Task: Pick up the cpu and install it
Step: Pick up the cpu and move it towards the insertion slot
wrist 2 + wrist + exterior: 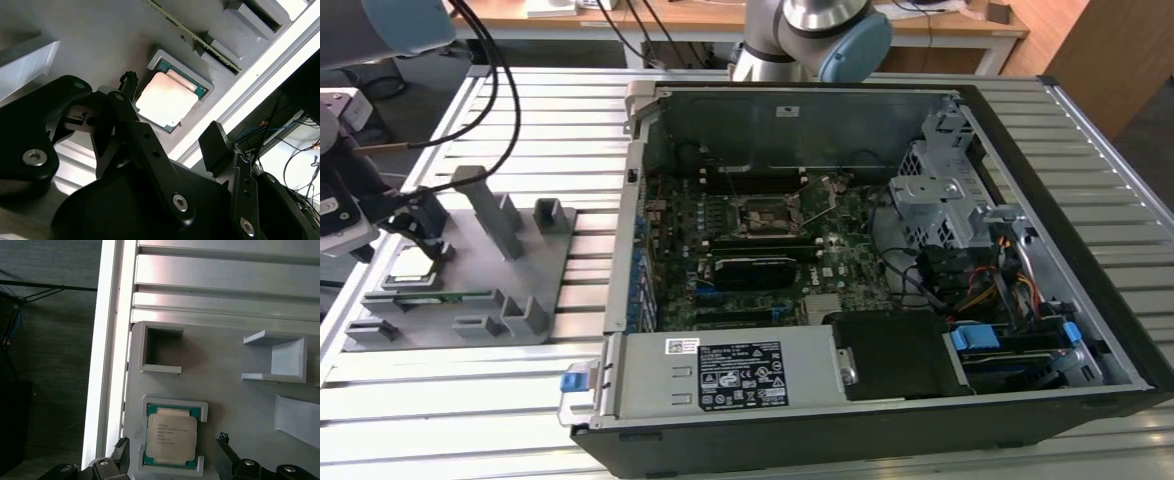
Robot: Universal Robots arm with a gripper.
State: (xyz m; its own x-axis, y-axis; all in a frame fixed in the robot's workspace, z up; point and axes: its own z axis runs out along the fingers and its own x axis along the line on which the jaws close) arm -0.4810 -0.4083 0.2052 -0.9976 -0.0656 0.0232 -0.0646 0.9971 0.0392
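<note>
The black gripper (172, 441) hovers, jaws wide apart, directly above the flat, silver-topped square cpu (171, 435), straddling its pocket in the grey plastic fixture (225, 405).

open pc case (881, 435) on slatted table (454, 420), exterior view's right. inside: motherboard (854, 225), black heatsink (754, 270), psu (720, 370) along near wall, drive cage (941, 195), cable bundle (987, 285). grey fixture (540, 270) just beside case, exterior view's left; memory stick (447, 297) slotted in it. wooden desk (720, 18) behind.
</note>
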